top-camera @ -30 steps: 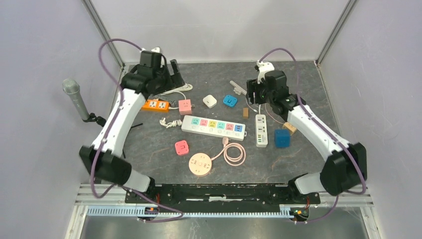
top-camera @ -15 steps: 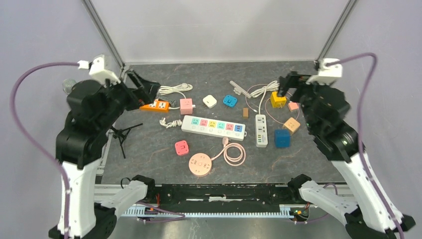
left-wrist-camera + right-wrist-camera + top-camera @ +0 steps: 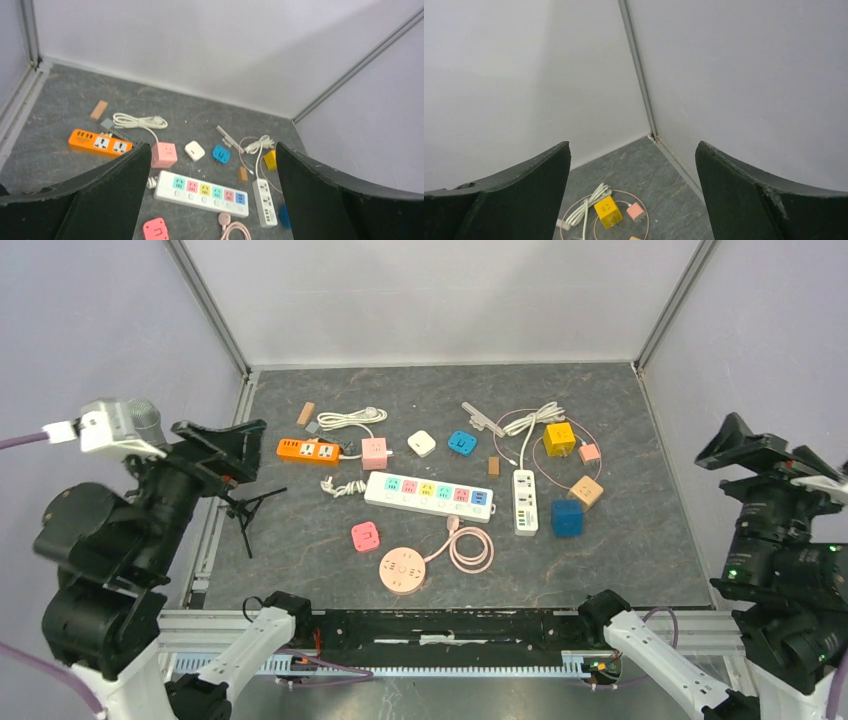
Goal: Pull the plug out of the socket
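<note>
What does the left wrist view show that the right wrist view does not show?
Only the left wrist view: the orange strip, the long white strip, the pink cube, the white adapter, the blue adapter and the brown block. Only the right wrist view: the small pink block beside the yellow cube. Both: the yellow cube and the white cable bundle next to it.

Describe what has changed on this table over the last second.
Both arms rose and moved outward to the sides: the left end effector off the orange power strip, the right end effector off the yellow cube. Both are open and empty. Nothing on the table shifted.
</note>
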{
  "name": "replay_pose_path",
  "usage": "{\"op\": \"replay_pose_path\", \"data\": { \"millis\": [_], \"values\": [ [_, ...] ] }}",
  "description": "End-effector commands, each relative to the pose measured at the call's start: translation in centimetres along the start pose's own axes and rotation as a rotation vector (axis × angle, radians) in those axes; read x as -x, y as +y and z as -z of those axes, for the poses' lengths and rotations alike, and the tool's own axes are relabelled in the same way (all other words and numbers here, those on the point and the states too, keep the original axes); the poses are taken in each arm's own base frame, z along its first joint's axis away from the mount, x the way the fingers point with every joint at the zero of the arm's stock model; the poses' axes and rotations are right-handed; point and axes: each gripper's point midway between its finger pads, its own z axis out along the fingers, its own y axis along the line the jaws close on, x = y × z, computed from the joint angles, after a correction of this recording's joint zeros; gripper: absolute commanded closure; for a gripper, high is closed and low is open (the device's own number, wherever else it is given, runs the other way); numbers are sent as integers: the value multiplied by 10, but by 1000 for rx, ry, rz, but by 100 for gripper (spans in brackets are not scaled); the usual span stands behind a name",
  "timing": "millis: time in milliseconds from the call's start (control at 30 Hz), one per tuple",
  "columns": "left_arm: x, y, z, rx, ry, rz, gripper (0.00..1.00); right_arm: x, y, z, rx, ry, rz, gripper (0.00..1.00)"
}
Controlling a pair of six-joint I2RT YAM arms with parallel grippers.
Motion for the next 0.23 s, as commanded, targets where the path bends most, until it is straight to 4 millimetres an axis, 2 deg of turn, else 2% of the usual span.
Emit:
{"op": "replay_pose_path", "data": {
  "millis": [0, 200],
  "values": [
    [34, 1, 16, 9, -136, -61, 0, 20, -26, 4, -98, -43, 47, 2],
    [33, 1, 10, 9, -125, -69, 0, 12, -22, 3, -89, -52, 40, 2]
  ]
}}
